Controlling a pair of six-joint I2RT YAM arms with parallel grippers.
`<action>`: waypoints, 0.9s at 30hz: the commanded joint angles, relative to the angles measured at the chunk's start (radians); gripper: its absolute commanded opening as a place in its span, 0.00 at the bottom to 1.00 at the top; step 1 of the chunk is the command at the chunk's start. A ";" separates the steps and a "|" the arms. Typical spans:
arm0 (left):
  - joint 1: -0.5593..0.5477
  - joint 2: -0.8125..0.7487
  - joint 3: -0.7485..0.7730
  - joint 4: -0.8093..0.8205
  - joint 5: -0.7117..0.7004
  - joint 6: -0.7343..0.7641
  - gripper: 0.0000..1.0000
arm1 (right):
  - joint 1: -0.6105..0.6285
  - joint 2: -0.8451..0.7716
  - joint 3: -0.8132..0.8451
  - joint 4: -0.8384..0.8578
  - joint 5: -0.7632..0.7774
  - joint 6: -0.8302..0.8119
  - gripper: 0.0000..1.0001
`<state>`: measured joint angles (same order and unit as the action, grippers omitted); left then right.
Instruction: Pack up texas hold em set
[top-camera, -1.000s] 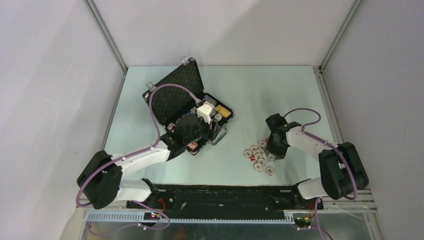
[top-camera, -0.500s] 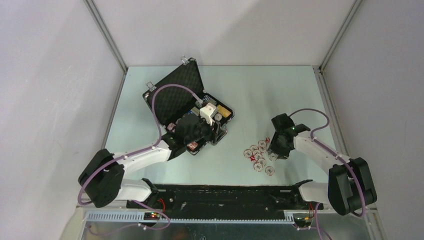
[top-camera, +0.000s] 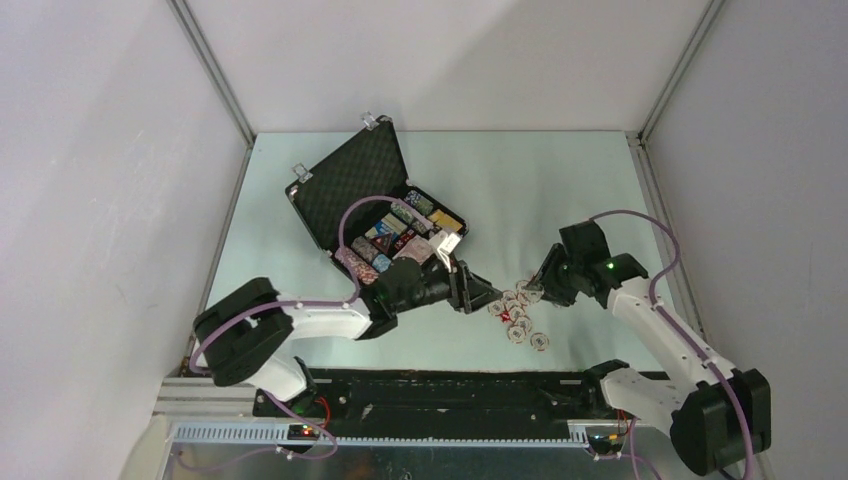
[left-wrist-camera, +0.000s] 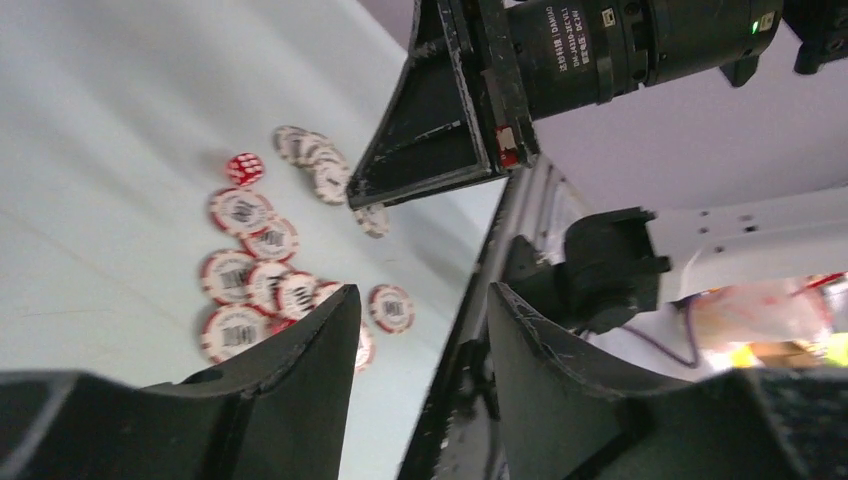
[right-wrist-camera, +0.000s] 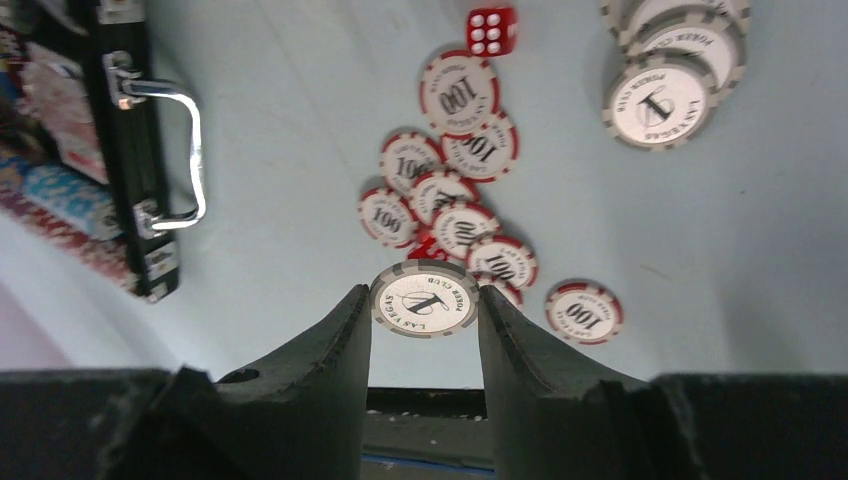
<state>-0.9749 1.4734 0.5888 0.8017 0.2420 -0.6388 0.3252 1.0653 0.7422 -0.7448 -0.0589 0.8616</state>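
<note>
The black case (top-camera: 345, 190) lies open at the back left, with chip rows and card decks (top-camera: 395, 240) in its tray. Loose red-and-white chips (top-camera: 515, 318) (right-wrist-camera: 455, 190) (left-wrist-camera: 250, 285) and a red die (right-wrist-camera: 491, 30) (left-wrist-camera: 244, 167) lie on the table right of it. My right gripper (top-camera: 530, 290) (right-wrist-camera: 425, 300) is shut on a grey-and-white chip (right-wrist-camera: 425, 298), held by its edge above the pile. My left gripper (top-camera: 492, 297) (left-wrist-camera: 420, 300) reaches over from the case side, open and empty, just left of the pile.
A small stack of grey chips (right-wrist-camera: 662, 95) lies beside the red ones. The case's silver handle (right-wrist-camera: 180, 150) faces the pile. The black base rail (top-camera: 450, 385) runs along the near table edge. Both grippers are close together over the chips.
My left arm has swung from over the case tray out to the right, toward the loose chips. My right gripper has risen off the pile.
</note>
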 joint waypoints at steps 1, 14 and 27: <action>-0.039 0.058 0.020 0.242 -0.040 -0.199 0.55 | -0.005 -0.062 0.034 0.022 -0.072 0.066 0.34; -0.091 0.108 0.082 0.187 -0.095 -0.230 0.45 | -0.018 -0.162 0.034 0.032 -0.117 0.162 0.33; -0.092 0.117 0.089 0.068 -0.109 -0.183 0.46 | -0.078 -0.136 0.055 -0.105 0.041 0.041 0.67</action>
<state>-1.0611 1.6012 0.6456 0.9051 0.1600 -0.8562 0.2836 0.9138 0.7509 -0.7647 -0.1455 0.9871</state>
